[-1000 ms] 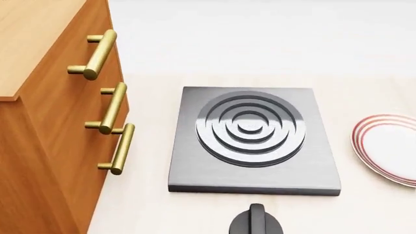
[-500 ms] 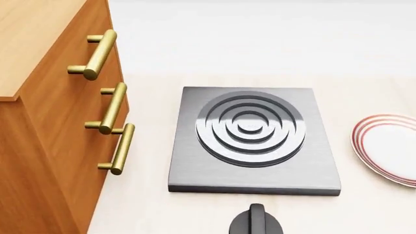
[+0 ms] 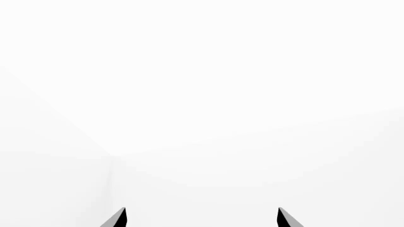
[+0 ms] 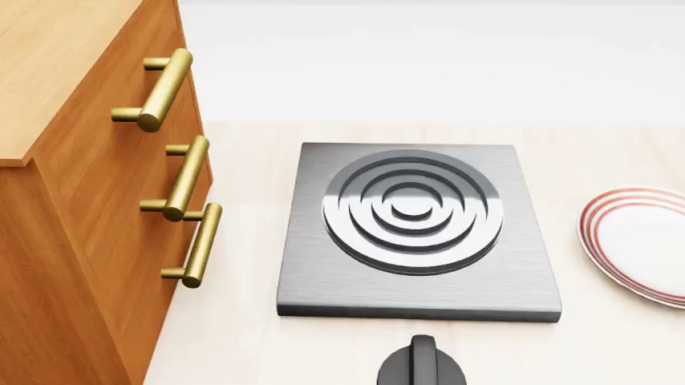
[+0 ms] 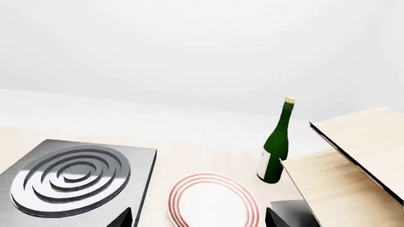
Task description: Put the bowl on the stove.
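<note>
The stove (image 4: 419,228) is a dark-grey square slab with a ringed round burner, lying flat in the middle of the light counter; nothing rests on it. It also shows in the right wrist view, stove (image 5: 75,177). The bowl is out of view in every frame. My right gripper (image 5: 198,217) is open, its dark fingertips (image 5: 126,218) wide apart with a plate showing between them, holding nothing. My left gripper (image 3: 202,217) is open too, facing only blank white space. Neither gripper shows in the head view.
A wooden drawer cabinet (image 4: 75,216) with brass handles (image 4: 184,176) stands left of the stove. A black knob (image 4: 423,365) sits in front of it. A white plate with red rings (image 4: 642,245) lies to its right, with a green bottle (image 5: 276,146) and wooden panels (image 5: 353,156) beyond.
</note>
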You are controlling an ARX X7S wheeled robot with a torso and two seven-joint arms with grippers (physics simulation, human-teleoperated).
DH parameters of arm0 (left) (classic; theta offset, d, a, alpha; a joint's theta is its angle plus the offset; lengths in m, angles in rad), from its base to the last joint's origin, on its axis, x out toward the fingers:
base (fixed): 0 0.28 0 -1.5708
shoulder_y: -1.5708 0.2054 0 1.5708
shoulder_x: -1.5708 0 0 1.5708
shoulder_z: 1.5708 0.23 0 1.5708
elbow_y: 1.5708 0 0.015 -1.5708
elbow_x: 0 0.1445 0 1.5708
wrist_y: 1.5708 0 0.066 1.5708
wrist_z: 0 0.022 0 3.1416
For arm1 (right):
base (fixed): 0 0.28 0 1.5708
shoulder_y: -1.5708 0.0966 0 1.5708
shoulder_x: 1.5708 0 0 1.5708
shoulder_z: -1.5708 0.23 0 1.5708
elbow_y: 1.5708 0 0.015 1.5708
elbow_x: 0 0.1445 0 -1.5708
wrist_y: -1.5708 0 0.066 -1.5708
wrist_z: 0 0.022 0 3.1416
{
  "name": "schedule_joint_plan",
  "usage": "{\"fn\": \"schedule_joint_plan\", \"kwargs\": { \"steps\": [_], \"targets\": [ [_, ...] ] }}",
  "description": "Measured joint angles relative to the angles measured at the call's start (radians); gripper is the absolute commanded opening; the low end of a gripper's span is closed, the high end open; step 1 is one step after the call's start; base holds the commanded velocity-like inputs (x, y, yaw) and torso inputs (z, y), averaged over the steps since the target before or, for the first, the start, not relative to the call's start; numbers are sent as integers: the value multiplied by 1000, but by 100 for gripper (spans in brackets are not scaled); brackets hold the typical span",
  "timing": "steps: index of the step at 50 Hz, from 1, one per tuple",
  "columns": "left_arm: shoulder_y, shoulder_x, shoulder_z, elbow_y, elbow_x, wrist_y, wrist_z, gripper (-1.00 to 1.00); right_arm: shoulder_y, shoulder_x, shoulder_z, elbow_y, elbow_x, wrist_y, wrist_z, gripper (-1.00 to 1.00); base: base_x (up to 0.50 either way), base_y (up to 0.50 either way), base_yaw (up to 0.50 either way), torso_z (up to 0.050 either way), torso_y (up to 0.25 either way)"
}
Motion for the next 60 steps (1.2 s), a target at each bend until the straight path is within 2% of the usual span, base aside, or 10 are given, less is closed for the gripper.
{"fn": "schedule_joint_plan", "kwargs": {
  "steps": [10, 24, 60],
  "targets": [
    [-46, 7, 46, -1, 1, -5, 4, 100, -16, 97, -38, 62, 17, 89, -29, 100, 0, 0, 0, 0, 0],
    [-81, 21, 76, 0, 0, -15, 17, 100, -53, 159, -49, 111, 24, 163, -52, 100, 0, 0, 0, 0, 0],
    [-123, 52, 107, 3, -3, -44, 45, 100, -248, 157, -26, 127, -38, 226, -69, 100, 0, 0, 0, 0, 0]
  ]
}}
